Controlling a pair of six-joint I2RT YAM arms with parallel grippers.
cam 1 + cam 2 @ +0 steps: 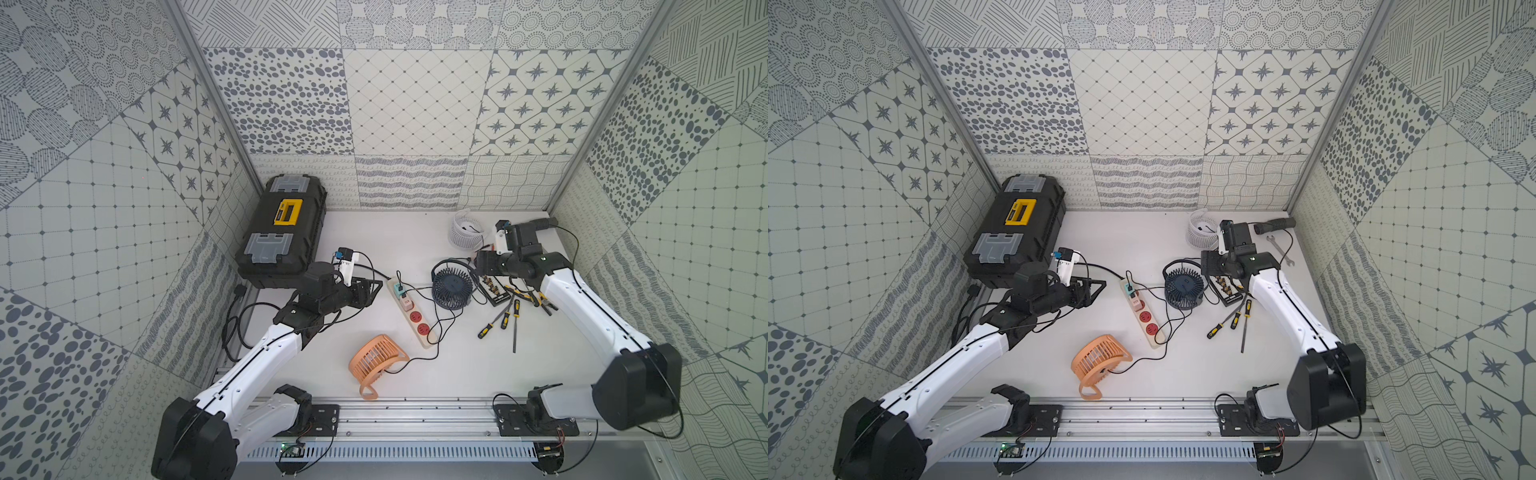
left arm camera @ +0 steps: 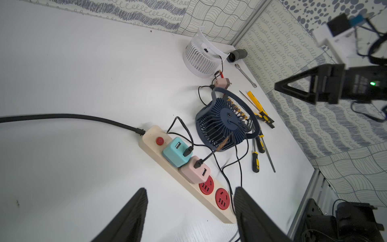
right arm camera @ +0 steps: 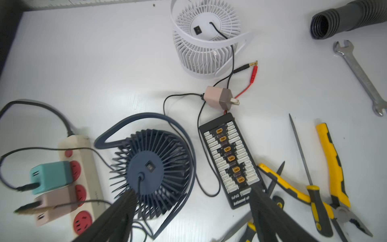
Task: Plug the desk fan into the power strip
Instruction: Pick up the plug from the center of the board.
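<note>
Both top views: power strip [image 1: 419, 325] [image 1: 1148, 323] lies slanted mid counter [image 1: 478, 374]. Teal charger [image 1: 398, 288] and pink charger [image 1: 407, 305] fill two sockets at its corded end; two red sockets free.

Left wrist: left fingers [image 2: 134, 213] spread wide, empty, touching nothing, with the strip's free end showing in the gap.

Right wrist: right fingers [image 3: 266, 211] wide apart too, empty, above blue fan [image 3: 152, 167] and black connector board [image 3: 229, 161]. White fan [image 3: 206, 42] stands beyond. Tan plug [image 3: 218, 98] lies loose on the counter between white fan and board, well apart from the strip.
</note>
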